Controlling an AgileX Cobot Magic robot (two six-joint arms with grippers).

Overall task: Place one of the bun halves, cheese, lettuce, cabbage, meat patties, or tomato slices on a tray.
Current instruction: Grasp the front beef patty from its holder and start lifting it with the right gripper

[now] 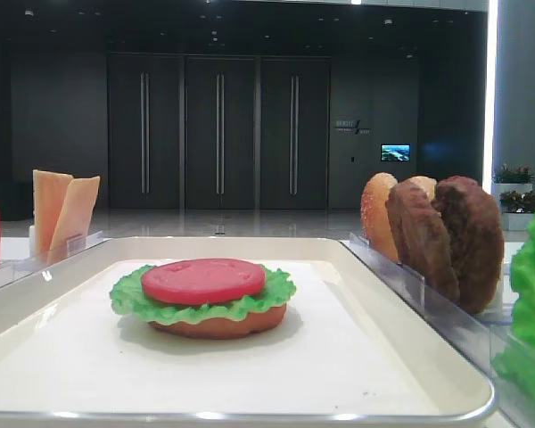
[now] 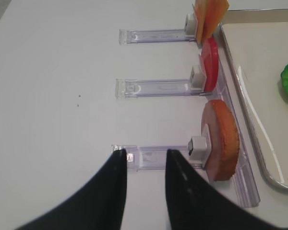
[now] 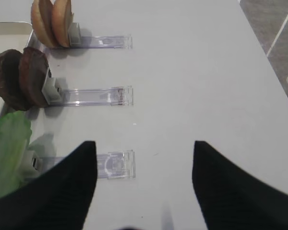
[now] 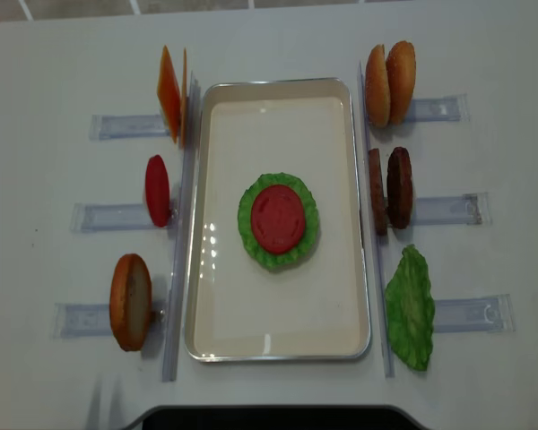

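Overhead view: tray [image 4: 341, 134] already holds bun half, lettuce [image 4: 251, 235], tomato slice [image 4: 279, 218]; patties [image 4: 399, 186], cheese [image 4: 169, 94] remain racked; both end effectors spread, empty.

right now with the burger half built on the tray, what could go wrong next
1. The meat patties stand on edge, pressed together in their rack; grabbing one may drag or topple the other.
2. The tomato slice sits loose on the lettuce; a patty set down off-centre could shift it.
3. The right end effector is open and empty, away from the patties.
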